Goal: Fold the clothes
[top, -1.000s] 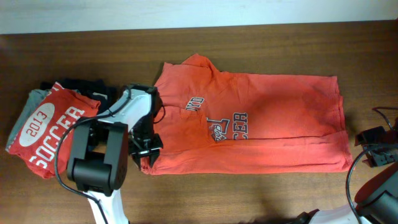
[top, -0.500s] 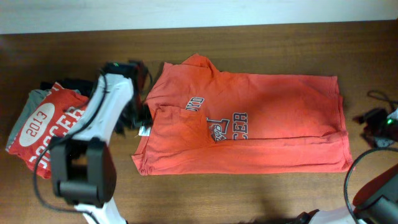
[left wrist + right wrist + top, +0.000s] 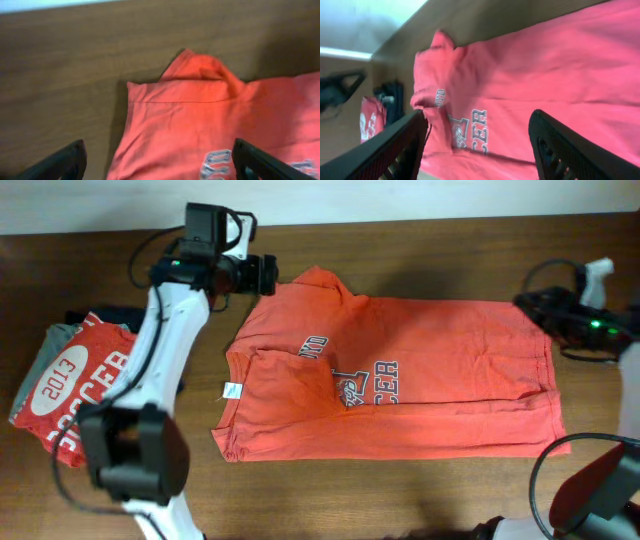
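Your wooden surface (image 3: pixel 400 250) carries one orange shirt (image 3: pixel 440 380), lying flat at its middle, and one folded red shirt (image 3: pixel 75 385) at the left. Two tools hover over the orange shirt's far corners, left tool (image 3: pixel 262 275) and right tool (image 3: pixel 530 308), the left spread wide, the right part open, both empty.

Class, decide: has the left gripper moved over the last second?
Yes: the left gripper moved away from the folded 2013 SOCCER shirt, toward the table's far edge, near the orange T-shirt.

Orange-red T-shirt (image 3: pixel 430 370), folded lengthwise, lying flat at centre; navy chest print (image 3: pixel 362 377) upward, white tag (image 3: pixel 231 390) at left.
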Robot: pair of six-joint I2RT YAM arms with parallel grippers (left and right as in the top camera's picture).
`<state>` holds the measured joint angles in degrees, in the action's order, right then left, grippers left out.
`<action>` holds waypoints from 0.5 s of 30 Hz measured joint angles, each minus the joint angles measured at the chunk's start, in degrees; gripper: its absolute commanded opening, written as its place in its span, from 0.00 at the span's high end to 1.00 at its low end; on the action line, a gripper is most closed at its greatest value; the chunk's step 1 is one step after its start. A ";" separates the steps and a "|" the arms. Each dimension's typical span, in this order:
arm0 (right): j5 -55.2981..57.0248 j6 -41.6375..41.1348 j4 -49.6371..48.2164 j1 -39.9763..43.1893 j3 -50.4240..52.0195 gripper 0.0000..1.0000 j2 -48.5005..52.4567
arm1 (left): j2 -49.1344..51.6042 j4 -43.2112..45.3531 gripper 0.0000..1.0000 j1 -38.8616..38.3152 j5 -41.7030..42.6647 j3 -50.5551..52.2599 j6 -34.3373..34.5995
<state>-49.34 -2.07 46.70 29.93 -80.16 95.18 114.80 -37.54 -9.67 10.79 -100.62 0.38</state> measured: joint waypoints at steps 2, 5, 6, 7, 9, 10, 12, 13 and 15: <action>0.39 0.46 0.76 -1.46 0.00 0.33 0.00 | 4.17 3.50 0.08 0.02 0.42 0.00 -1.16; 1.11 0.81 2.38 -2.38 0.00 0.34 0.00 | 10.64 10.45 0.09 0.15 0.87 0.22 -3.13; 1.31 0.79 2.93 -2.40 0.00 0.34 0.00 | 12.22 12.44 0.09 0.22 0.94 0.31 -3.56; 1.46 0.83 3.54 -2.40 0.00 0.34 0.00 | 13.64 14.23 0.11 0.24 1.01 0.35 -3.98; 1.79 0.85 5.01 -2.38 0.00 0.34 0.00 | 15.93 17.51 0.11 0.24 1.05 0.35 -4.50; 1.95 0.87 5.70 -2.38 0.00 0.34 0.00 | 16.72 18.58 0.16 0.26 1.07 0.35 -4.72; 2.78 0.92 6.97 -2.38 0.00 0.34 0.00 | 17.90 20.83 0.21 0.28 1.14 0.35 -5.07; 3.28 0.94 7.56 -2.38 0.00 0.34 0.00 | 18.36 21.73 0.23 0.28 1.22 0.35 -5.31; 4.39 1.03 8.72 -2.38 0.00 0.34 0.00 | 19.17 23.21 0.27 0.28 1.27 0.35 -5.42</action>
<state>-44.95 -1.04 55.42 27.55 -80.16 95.18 133.97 -14.33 -9.39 12.05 -100.27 -5.04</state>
